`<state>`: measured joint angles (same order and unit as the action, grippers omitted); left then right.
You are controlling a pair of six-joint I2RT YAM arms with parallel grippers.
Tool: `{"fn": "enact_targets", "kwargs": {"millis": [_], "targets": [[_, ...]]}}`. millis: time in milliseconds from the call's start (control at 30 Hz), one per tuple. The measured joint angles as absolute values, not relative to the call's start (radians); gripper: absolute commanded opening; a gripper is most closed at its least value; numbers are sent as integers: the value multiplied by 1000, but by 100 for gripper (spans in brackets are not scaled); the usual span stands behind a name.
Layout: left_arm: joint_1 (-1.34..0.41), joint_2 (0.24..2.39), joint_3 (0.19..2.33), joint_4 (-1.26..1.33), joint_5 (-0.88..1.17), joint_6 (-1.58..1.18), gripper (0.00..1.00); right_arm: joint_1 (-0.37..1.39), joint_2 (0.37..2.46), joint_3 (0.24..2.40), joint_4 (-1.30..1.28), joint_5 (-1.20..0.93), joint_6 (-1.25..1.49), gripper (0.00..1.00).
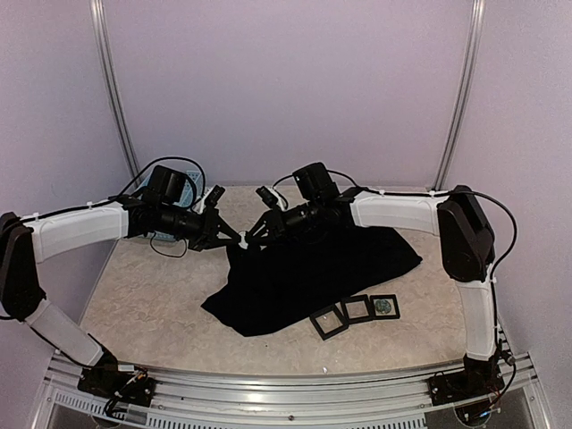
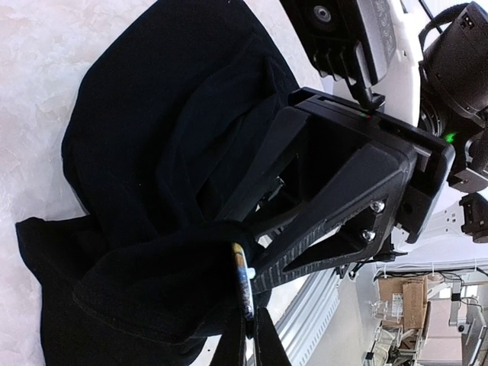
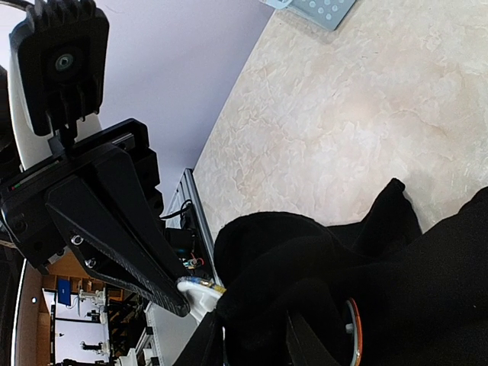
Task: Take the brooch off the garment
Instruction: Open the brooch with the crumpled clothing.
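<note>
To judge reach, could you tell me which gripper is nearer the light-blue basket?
Left. The left gripper sits just right of the basket; the right gripper faces it, farther right, at the garment.

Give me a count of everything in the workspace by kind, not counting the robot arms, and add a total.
Black garment: 1
Brooches: 3
Small black square frames: 3
Light-blue basket: 1
Total: 8
</note>
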<state>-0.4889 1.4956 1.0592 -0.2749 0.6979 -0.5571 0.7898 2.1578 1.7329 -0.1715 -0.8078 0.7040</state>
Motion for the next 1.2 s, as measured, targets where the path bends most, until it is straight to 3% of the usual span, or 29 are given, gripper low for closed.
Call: {"fn": "enact_targets", "kwargs": {"millis": [433,767,1067,1200], "targets": [[-465,1497,1056,-248,831,-552,0,786,2049,1478,186,-854,794,53],[-437,1491,1048,-244,854,-543,0,763,1885,1423,210,-867,751,56],[-437,1491,1047,-241,862,-542,0,763,1880,1422,128,-804,685,56],[-437,1481,1047,-230,899,-533,0,763,1905,1415,168,-838,700,67]]}}
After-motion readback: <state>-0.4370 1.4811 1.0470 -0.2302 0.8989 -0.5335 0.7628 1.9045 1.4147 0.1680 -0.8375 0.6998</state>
